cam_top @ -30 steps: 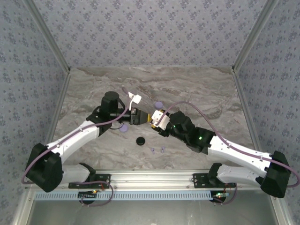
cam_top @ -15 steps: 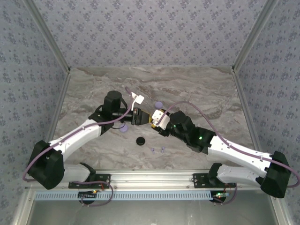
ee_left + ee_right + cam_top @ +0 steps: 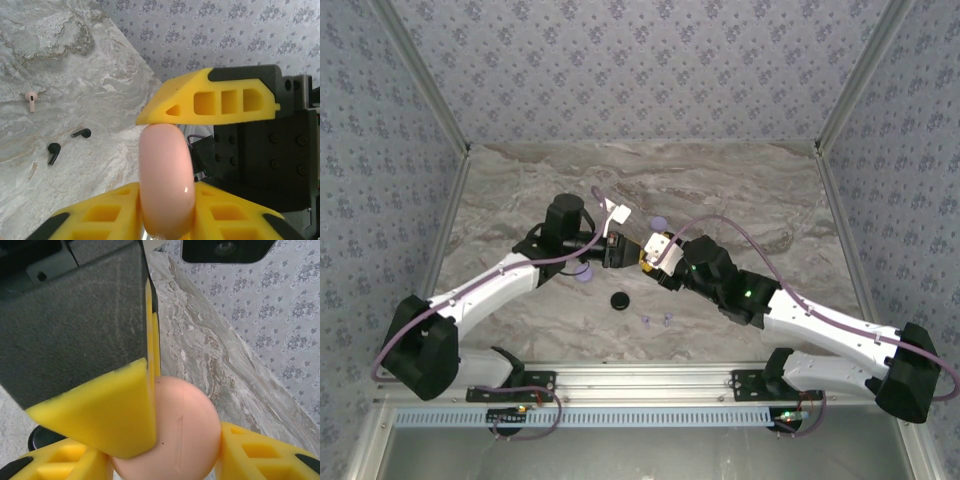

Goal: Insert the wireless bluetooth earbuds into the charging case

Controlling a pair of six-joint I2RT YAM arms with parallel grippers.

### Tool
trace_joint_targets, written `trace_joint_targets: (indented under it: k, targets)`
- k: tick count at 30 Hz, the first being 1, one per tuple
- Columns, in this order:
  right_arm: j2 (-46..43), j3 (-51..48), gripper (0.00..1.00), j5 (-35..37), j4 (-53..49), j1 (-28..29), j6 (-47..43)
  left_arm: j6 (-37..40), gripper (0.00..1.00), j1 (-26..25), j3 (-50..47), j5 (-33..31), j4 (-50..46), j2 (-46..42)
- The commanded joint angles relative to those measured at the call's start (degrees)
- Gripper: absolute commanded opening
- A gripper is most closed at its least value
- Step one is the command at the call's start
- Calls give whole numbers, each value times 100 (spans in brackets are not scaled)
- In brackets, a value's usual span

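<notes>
A grey marbled counter (image 3: 740, 180) is walled behind and on both sides by blue floral-patterned panels (image 3: 640, 70), with an aluminium rail (image 3: 640, 380) along its near edge.

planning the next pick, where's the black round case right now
In the top external view the black round case lies on the table between a lavender case to its left and the lavender earbuds to its right.

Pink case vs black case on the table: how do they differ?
Colour: the pink case is pale pink, the black case black. Support: the pink case is clamped between the left gripper and right gripper, off the table; the black case lies flat on it, untouched. Both are round.
</notes>
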Motion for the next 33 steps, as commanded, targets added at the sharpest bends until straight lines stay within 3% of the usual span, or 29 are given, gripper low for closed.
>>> trace_joint_targets:
  k: [1,9,14,22,27,33]
  targets:
    - [-57,209,55,-163,59,-57,108,189,21,-118,256,335,9,-19]
    - [-586,160,85,-1105,-485,-680,709,434,11,-121,217,-295,135,-173]
    - [-1368,-222,100,-2298,-409,-1476,1533,688,2,-128,-74,-1013,1101,-395]
    - [-1663,-771,100,-4088,1276,-2925,3837,1824,2,-597,-817,-2327,3118,-853]
    - [-1464,-647,100,-4553,2063,-2908,4177,1951,0,-765,-1003,-2484,3919,-906]
    - [-1214,-399,100,-4564,1935,-2567,3846,2008,0,-915,-989,-2535,4036,-872]
